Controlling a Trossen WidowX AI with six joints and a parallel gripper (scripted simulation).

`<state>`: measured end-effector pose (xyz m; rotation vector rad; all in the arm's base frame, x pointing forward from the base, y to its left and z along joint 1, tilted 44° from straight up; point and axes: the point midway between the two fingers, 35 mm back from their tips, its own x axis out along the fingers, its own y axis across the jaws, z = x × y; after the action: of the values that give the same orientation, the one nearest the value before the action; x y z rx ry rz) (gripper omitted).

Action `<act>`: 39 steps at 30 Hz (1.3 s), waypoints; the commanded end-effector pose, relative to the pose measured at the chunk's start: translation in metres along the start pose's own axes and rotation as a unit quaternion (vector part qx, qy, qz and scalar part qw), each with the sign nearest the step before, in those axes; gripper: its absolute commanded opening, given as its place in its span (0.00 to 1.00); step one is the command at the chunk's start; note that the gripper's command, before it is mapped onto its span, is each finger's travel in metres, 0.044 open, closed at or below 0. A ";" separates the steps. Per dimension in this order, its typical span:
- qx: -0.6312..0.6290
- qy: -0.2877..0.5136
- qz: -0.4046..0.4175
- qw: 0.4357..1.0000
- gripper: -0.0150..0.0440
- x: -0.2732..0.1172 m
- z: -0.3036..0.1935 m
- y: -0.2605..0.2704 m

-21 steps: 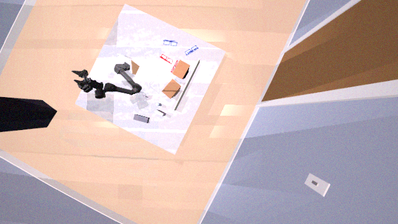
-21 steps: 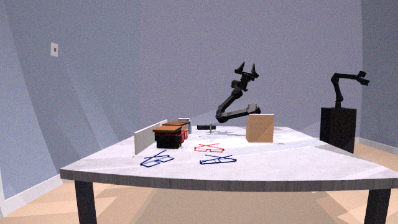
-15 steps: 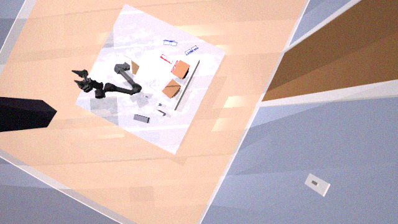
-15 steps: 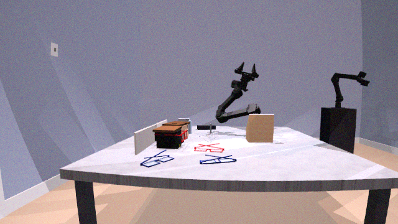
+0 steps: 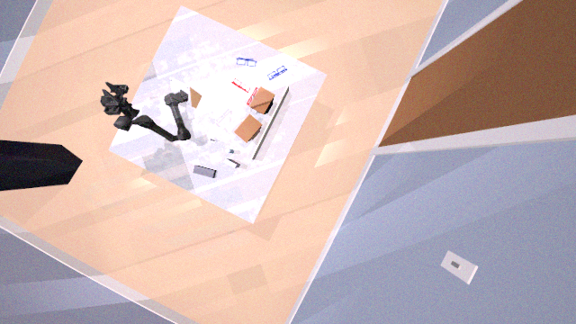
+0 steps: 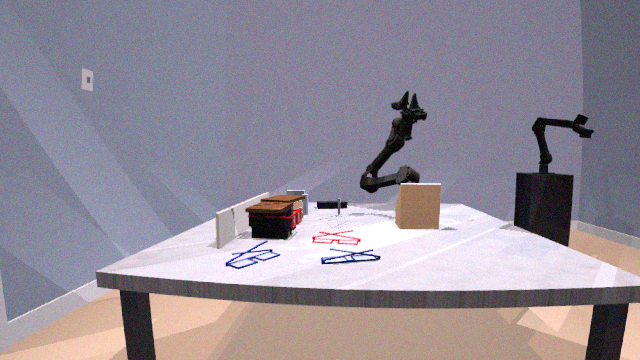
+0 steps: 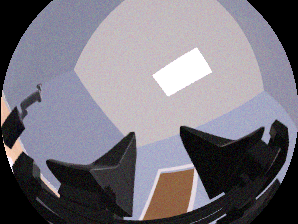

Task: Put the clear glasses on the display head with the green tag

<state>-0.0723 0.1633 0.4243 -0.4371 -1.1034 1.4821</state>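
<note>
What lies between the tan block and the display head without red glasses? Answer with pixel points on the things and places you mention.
In the top view, the clear glasses (image 5: 223,118) (image 6: 334,223), faint against the bright tabletop (image 5: 274,166) (image 6: 450,265), lie between that block (image 5: 195,97) (image 6: 419,206) and head (image 5: 247,128) (image 6: 284,198).

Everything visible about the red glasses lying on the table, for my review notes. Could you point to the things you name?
The red glasses (image 5: 240,85) (image 6: 336,240) have a thin frame with two roughly rectangular rims and slim temples that cross. They rest on the table (image 5: 225,191) (image 6: 450,270), near a brown-topped head (image 5: 262,100) (image 6: 270,226); nothing else appears to touch them. Material is unclear.
</note>
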 end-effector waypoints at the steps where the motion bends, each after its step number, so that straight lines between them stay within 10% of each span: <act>1: -0.053 0.094 0.028 0.994 0.59 0.026 -0.028 0.024; 19: -0.146 0.523 0.165 0.823 0.59 0.031 -0.260 0.083; 39: 0.059 0.892 0.273 0.355 0.59 -0.232 -0.423 0.107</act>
<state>0.2475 0.1636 0.0783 -1.8021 0.8669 0.6696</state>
